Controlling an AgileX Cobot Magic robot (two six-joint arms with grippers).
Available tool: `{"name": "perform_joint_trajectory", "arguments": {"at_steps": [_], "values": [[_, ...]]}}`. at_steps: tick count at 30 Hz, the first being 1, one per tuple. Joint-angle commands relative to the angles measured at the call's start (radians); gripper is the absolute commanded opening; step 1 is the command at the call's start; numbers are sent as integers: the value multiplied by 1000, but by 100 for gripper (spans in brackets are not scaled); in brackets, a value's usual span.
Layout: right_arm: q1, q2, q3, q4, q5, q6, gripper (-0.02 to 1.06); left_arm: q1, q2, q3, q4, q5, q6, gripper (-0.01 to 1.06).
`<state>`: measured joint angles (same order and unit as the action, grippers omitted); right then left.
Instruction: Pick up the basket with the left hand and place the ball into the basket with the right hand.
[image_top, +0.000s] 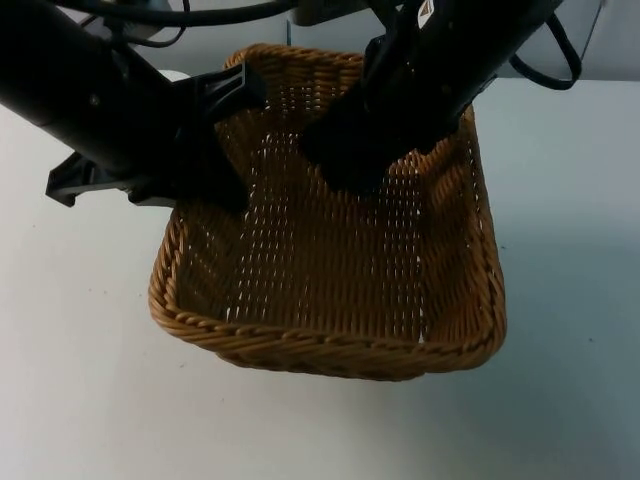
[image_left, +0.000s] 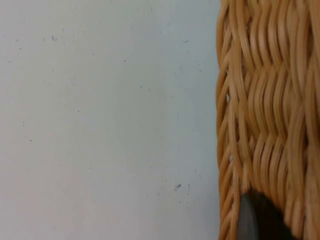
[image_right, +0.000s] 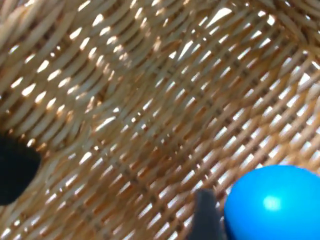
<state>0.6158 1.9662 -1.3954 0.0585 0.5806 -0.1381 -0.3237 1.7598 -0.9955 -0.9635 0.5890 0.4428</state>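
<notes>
While the left gripper (image_top: 215, 135) clamps the left wall of the basket (image_top: 330, 330) near its middle, the right gripper (image_top: 345, 160) reaches down inside, over the far half of the woven floor. In the top view the basket looks tilted — its near rim is closer to the camera and light from the table (image_top: 90, 400) shines through the gaps in the weave — so it appears lifted off the surface, though I cannot tell how far.

From the left wrist, the basket's wall (image_left: 265, 125) runs alongside bare white table (image_left: 100, 120), and a dark fingertip (image_left: 247, 220) sits pressed against the wicker; the left fingers are clenched on that wall.

From the right wrist, the woven floor (image_right: 150, 100) lies close below. A blue ball (image_right: 272, 205) is right beside a grey-black fingertip (image_right: 205, 215), which touches its side. A second black finger (image_right: 15, 170) stands well apart from the ball — the right gripper's fingers are spread wide rather than pinching it. Whether the ball lies on the weave or sits just above it I cannot tell. In the top view the ball is hidden under the right arm (image_top: 450, 70).

Only the right arm crosses over the basket's far rim; the left arm (image_top: 80, 90) comes in from the left to the left wall.
</notes>
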Motion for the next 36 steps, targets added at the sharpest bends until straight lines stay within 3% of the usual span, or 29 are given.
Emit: {"name": "perform_joint_trajectory", "arguments": {"at_steps": [1, 4, 25, 28, 36], "values": [[6, -14, -4, -1, -22, 0, 68, 3, -14, -2, -28, 0, -9, 0], [6, -54, -4, -25, -22, 0, 85, 3, -14, -2, -28, -14, -24, 0], [6, -356, 0, -48, 104, -33, 86, 3, 81, -4, -93, -94, -27, 0], [6, -360, 0, -59, 125, -33, 86, 3, 112, -4, -122, -102, 3, 0], [6, -360, 0, -59, 133, -33, 85, 3, 214, -8, -372, -100, 224, 0]]}}
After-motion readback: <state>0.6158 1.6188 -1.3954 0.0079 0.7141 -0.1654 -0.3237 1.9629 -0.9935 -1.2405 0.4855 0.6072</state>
